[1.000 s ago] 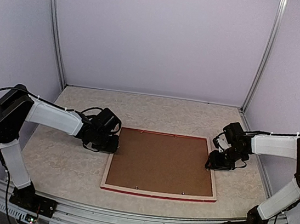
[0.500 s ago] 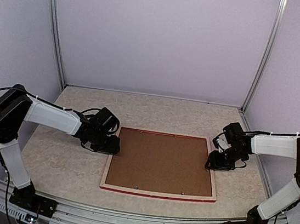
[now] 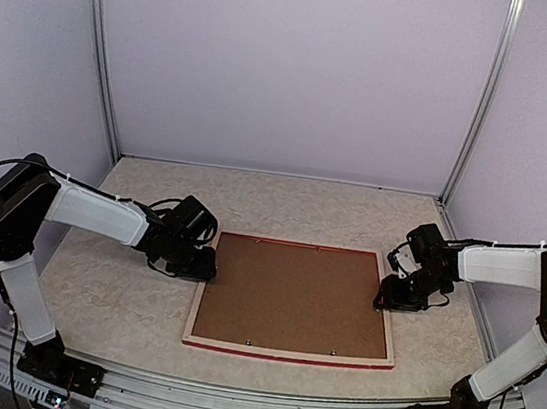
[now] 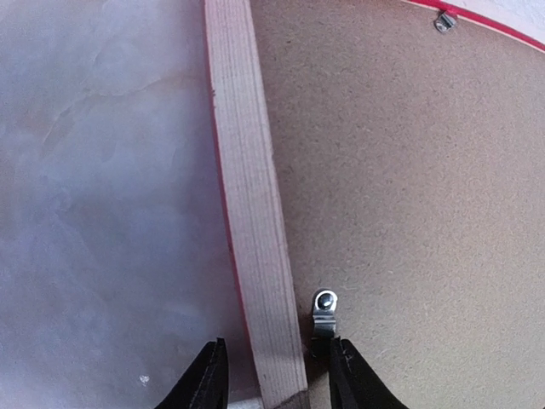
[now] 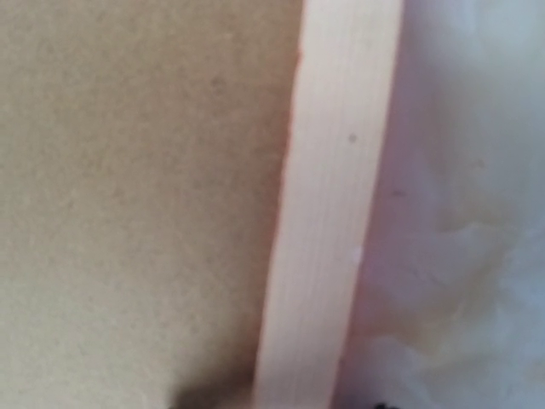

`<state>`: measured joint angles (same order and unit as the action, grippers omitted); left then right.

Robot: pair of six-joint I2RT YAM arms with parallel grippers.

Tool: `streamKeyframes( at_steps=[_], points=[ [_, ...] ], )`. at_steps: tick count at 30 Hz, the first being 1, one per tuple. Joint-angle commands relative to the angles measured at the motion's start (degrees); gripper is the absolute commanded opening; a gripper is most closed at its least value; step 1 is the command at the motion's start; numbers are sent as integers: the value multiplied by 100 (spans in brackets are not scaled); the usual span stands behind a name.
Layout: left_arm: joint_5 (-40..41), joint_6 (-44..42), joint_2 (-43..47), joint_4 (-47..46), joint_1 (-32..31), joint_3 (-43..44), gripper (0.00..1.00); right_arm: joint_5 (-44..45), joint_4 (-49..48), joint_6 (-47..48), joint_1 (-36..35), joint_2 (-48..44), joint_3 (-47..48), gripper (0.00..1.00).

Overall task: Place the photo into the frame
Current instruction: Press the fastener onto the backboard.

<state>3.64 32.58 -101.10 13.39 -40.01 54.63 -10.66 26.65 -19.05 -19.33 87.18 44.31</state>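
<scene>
Top external view: the frame (image 3: pixel 284 351) lies flat and face down in the middle of the table (image 3: pixel 120 295), its pale wood back upward and a thin red edge showing along the near side. The brown backing board (image 3: pixel 294 296) fills its opening. The left arm (image 3: pixel 91 211) rises from its base, bends at the elbow and reaches low toward the right, so the left gripper (image 3: pixel 207 266) sits at the frame's left rail near the far corner. The right arm (image 3: pixel 498 264) folds in from the other side, with the right gripper (image 3: pixel 382 300) low at the right rail. In the left wrist view the black fingers (image 4: pixel 209 379) stand apart on either side of the wooden rail with a gap on each side, so the jaws are open around it. A small metal tab (image 4: pixel 324 308) lies just beside the inner finger. The right wrist view is blurred, and I cannot tell whether that gripper clamps the rail.
</scene>
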Motion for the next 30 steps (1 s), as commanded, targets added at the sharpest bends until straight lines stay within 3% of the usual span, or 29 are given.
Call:
streamKeyframes(
  at_steps=[1, 9, 22, 25, 27, 30],
  points=[
    [-68, -33, -181, 47, 120, -58, 37, -65, -20, 54, -53, 30, -28, 50],
    [-54, 157, -184, -136, 189, -238, 26, -73, -7, 53, -52, 10, -29, 49],
    [-222, -86, 296, -761, 239, -327, 23, -84, -33, 68, -57, 28, -54, 49],
    [-241, -107, 406, -820, 248, -292, 37, -93, -38, 68, -60, 27, -55, 49],
    [-250, -118, 411, -790, 244, -236, 53, -87, -36, 78, -58, 34, -46, 49],
    [-254, -161, 360, -727, 239, -163, 62, -82, -33, 92, -54, 36, -37, 49]
  ],
)
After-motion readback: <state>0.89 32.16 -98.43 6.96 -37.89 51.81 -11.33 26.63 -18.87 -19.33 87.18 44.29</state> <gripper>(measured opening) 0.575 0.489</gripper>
